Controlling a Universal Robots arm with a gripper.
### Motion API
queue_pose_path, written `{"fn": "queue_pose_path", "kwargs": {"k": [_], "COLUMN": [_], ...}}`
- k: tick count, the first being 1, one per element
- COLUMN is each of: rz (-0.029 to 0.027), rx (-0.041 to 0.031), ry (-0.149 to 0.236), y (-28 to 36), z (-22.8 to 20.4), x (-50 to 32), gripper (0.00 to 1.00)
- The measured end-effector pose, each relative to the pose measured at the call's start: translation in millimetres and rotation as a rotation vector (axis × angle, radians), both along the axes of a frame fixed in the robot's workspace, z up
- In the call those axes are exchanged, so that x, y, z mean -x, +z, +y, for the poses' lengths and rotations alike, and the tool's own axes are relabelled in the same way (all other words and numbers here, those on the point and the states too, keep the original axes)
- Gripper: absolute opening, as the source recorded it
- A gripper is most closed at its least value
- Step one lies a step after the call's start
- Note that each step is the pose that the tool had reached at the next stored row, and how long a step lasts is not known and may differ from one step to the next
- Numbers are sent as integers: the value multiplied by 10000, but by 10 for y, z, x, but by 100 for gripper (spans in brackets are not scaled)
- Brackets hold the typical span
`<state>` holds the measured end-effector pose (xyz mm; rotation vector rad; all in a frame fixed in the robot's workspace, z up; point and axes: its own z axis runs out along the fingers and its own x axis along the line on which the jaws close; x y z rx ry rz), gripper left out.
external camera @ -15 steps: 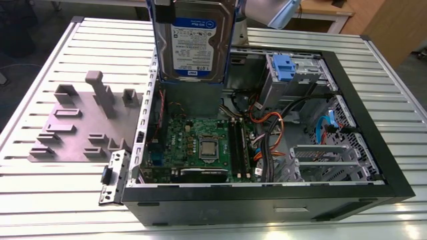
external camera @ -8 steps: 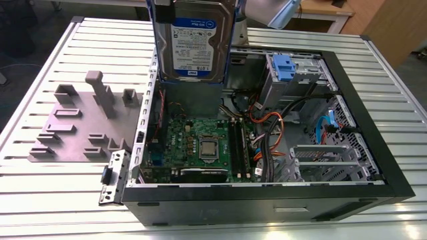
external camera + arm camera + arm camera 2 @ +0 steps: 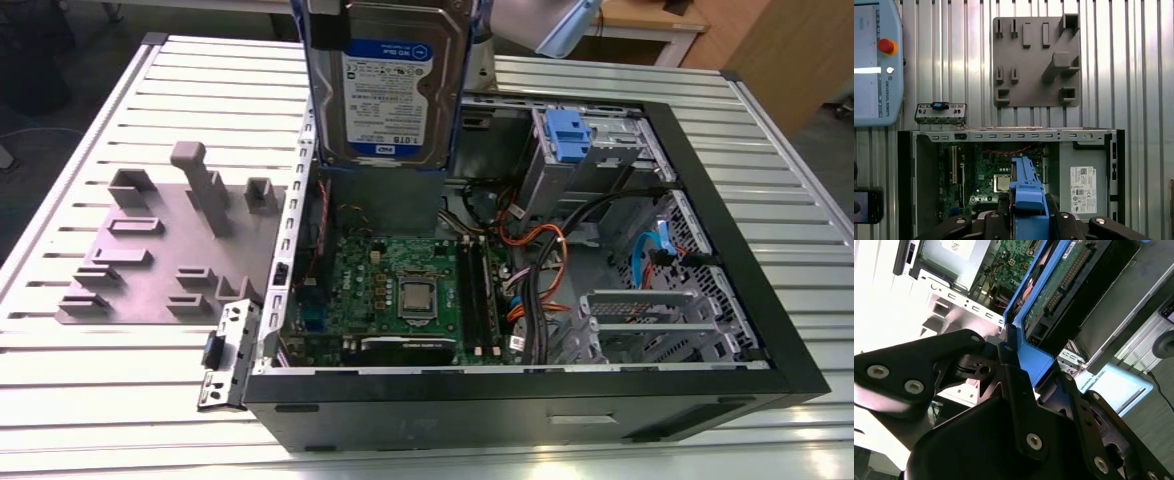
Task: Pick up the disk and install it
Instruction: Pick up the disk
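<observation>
Lying on the slatted metal table [image 3: 120, 400], the open black computer case [image 3: 534, 405] has the disk [image 3: 387, 90] upright above its motherboard [image 3: 400, 290], near the wall facing the grey fixture plate [image 3: 147, 270]: a silver drive with a white-and-blue label in a bright blue carrier, which the gripper's [image 3: 1035, 362] black fingers [image 3: 1015, 385] clamp.

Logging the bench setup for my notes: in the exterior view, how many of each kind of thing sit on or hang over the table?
Case, open: 1
Disk, held above it: 1
Fixture plate, grey: 1
Bracket, loose beside the case: 1
Total: 4
</observation>
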<state>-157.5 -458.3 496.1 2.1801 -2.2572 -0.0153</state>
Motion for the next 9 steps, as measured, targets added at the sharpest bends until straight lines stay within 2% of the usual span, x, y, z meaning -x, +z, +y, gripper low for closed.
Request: {"fn": "queue_pose_path", "kwargs": {"k": [2, 4, 9], "rz": [-1, 1, 0], "rx": [-2, 0, 0], "ry": [0, -1, -1], "y": [-2, -3, -8], "z": [-23, -27, -30], "x": [-8, -37, -154], "gripper": [37, 37, 37]}}
